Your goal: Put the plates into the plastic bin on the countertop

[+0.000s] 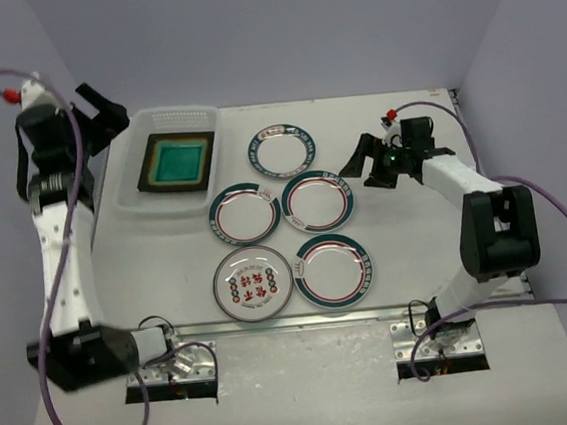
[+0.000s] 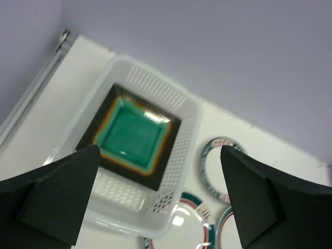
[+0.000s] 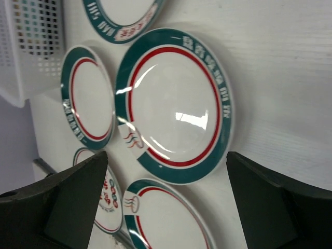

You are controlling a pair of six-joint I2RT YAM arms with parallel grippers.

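Reaching stage: a square plate point(image 2: 136, 134) lies in the plastic bin point(image 2: 155, 85) below and just ahead of your left gripper point(image 2: 160, 150), jaws wide apart and empty. Your right gripper point(image 3: 167, 155), equally wide and empty, hovers tilted over a round plate point(image 3: 176, 104) on the countertop point(image 3: 280, 78); next, probably, lower it and close on that plate's near rim.

Bright even light, glare on plates point(image 3: 174, 106)

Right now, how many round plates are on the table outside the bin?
5, all on the countertop: back plate, middle-left plate, middle-right plate, front-left plate, front-right plate. The square plate in the plastic bin could hide more beneath it.
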